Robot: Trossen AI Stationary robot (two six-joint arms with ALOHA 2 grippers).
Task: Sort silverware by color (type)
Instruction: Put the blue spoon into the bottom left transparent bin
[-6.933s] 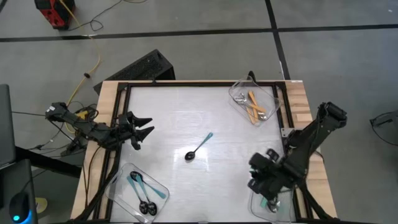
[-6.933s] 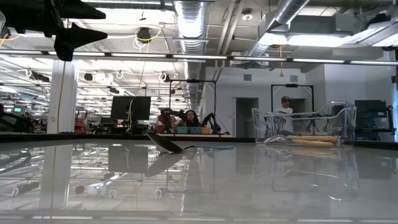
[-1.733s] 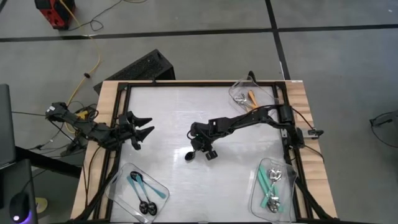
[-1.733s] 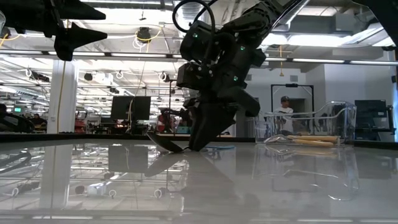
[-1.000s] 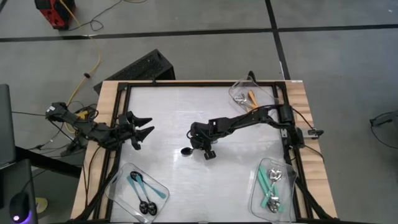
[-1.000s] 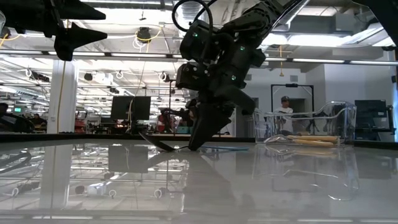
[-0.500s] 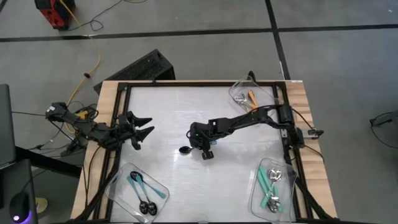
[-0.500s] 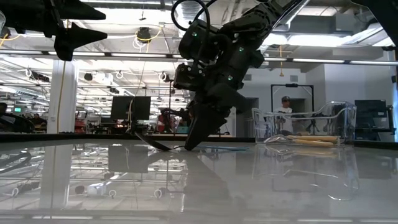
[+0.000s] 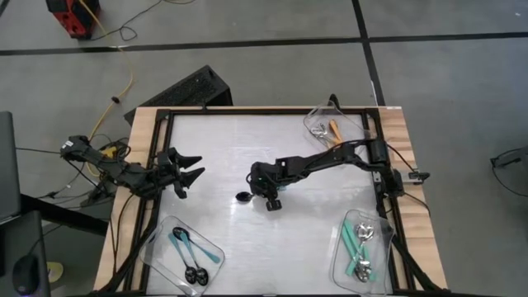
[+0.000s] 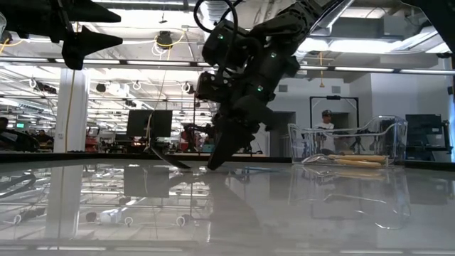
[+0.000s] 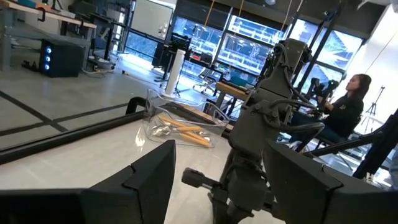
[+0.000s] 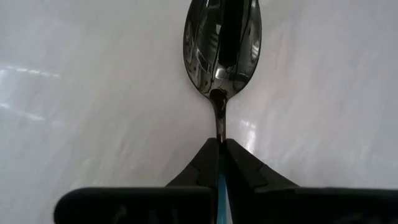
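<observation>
A thin blue-handled spoon with a black bowl [image 9: 242, 197] is at the table's middle, with my right gripper [image 9: 257, 195] shut on it. In the right wrist view the bowl [image 12: 222, 46] points away from the fingers, low over the white table; I cannot tell whether it touches. My left gripper [image 9: 188, 171] hangs open and empty above the table's left edge, pointing level toward the middle. My right gripper pinches the spoon's thin handle [image 12: 219, 146] just behind the neck, between its two fingertips. The fingers slant down from the table's right side and lie along the handle, whose blue part [image 12: 221, 186] runs back between them. The bowl sticks out toward the table's left.
Three clear trays stand on the table. One at the near left [image 9: 186, 252] holds blue-handled spoons, one at the far right [image 9: 334, 136] orange-handled ones, and one at the near right [image 9: 363, 247] teal-handled ones. People sit in the room beyond the table [image 11: 348, 106].
My right gripper has come down from the table's right side to the spoon, turned, and shut on it. The spoon's bowl has swung a short way toward the table's left and far side.
</observation>
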